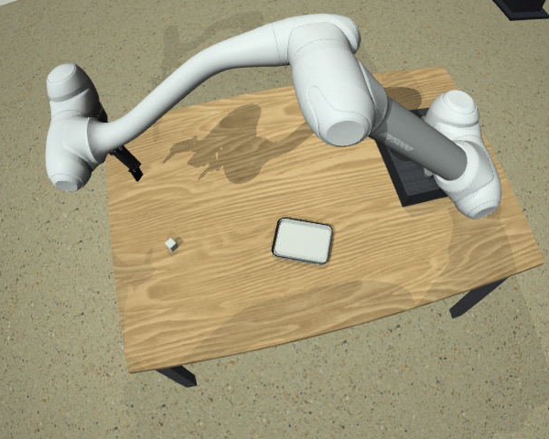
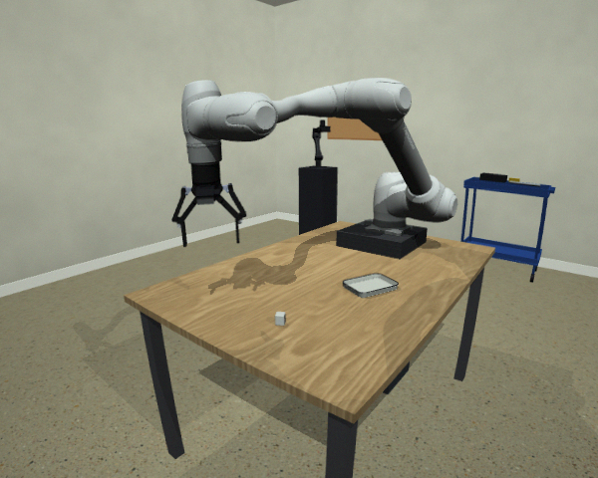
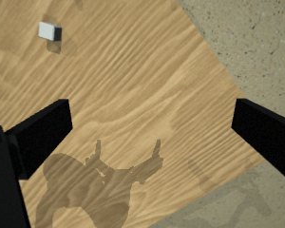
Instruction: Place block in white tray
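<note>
High over the wooden table's (image 2: 340, 359) corner, the black two-finger gripper (image 2: 209, 237) hangs spread wide and empty, well apart from the small white cube block (image 2: 280, 318) lying outside the shallow white tray (image 2: 352, 288), so a skewed descent could knock it away.

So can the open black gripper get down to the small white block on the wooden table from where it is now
Probably yes. The black gripper hangs wide open, high over the table's edge, and the small white block stands alone on the wooden table, well apart from the white tray. Nothing lies between them.
</note>
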{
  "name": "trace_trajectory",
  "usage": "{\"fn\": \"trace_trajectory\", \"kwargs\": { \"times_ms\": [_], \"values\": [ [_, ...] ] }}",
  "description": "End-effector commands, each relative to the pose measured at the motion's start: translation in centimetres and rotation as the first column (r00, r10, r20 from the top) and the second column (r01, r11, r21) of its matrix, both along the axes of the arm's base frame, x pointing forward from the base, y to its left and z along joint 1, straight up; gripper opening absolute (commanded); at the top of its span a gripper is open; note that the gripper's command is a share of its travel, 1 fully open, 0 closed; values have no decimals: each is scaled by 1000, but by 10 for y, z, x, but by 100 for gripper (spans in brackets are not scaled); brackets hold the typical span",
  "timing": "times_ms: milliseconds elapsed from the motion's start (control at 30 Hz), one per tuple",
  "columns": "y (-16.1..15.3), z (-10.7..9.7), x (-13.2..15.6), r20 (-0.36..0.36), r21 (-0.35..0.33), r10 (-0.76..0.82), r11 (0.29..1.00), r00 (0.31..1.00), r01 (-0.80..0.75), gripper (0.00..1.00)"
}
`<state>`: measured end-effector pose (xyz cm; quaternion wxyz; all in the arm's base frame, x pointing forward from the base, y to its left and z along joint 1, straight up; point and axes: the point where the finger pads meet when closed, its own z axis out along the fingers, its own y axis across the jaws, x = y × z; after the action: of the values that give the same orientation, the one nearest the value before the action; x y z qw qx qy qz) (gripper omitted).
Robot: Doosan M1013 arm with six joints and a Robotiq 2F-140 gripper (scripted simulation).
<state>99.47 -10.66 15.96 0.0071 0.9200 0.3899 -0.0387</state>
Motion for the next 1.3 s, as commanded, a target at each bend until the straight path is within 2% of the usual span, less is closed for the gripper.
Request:
{"fn": "trace_trajectory", "kwargs": {
  "times_ms": [0, 533, 567, 667, 733, 800, 833, 867, 900, 933, 967, 1000, 1100, 1167, 1200, 1233, 1267],
  "values": [
    [0, 2, 0, 2, 0, 0, 1000, 1000, 0, 100],
    [0, 2, 0, 2, 0, 0, 1000, 1000, 0, 100],
    [1, 2, 0, 2, 1, 4, 1000, 1000, -4, 35],
    [15, -6, -1, 7, 10, 81, 997, 997, -81, 35],
    [34, -22, -6, 11, 21, 214, 977, 977, -214, 35],
    [62, -45, -15, 18, 32, 394, 918, 919, -395, 35],
    [62, -45, -15, 18, 33, 401, 915, 916, -401, 35],
    [77, -58, -21, 24, 39, 502, 864, 864, -503, 35],
    [77, -58, -21, 24, 39, 502, 864, 864, -503, 35],
    [94, -72, -29, 30, 43, 601, 798, 799, -601, 35],
    [94, -72, -29, 30, 43, 601, 798, 799, -601, 35],
    [110, -85, -37, 37, 46, 690, 721, 723, -691, 35],
    [110, -85, -37, 37, 46, 690, 721, 723, -691, 35],
    [139, -109, -55, 49, 48, 829, 555, 557, -831, 35],
    [139, -109, -55, 49, 48, 829, 555, 557, -831, 35],
    [151, -119, -63, 54, 47, 876, 477, 479, -878, 35],
    [151, -119, -63, 54, 47, 876, 477, 479, -878, 35]
  ]
}}
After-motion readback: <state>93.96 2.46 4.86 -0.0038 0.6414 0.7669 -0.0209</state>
